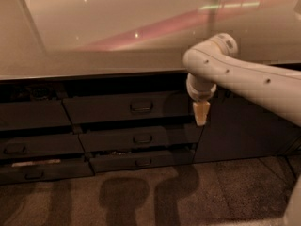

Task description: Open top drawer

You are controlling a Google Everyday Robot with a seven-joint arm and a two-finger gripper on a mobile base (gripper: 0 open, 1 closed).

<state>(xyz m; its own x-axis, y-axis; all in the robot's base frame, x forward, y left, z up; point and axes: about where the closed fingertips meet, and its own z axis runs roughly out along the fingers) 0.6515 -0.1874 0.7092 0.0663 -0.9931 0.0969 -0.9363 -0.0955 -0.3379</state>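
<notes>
Drawers everywhere down here, and we pick out the top drawer (108,108) straight away: the widest dark grey front, sitting just under the edge of the pale, glossy tabletop (117,36). Its small rectangular pull handle (141,106) sits at the centre of the front. A dark gap runs above the front, but whether the drawer is flush or drawn out a little we cannot tell from this angle.

Now the white arm (249,79) — it reaches in from the right, bends at a rounded joint in front of the tabletop edge and turns downward. The gripper (201,113) hangs from it, a tan tip pointing at the floor, over the right end of the top drawer's front, near its lower corner. It is well to the right of the handle and apart from it. Whether the gripper is spread or pressed together, we cannot tell.

Below the top drawer we have a middle drawer (141,139) and a bottom drawer (141,162), each shallower, each with a similar handle. Off to the left there is another stack of dark drawer fronts (28,147). To the right of the gripper stands a plain dark cabinet door (244,131). Down on the speckled floor (225,192) lie soft dark shadows (122,197) — two rounded shapes below the drawers.
</notes>
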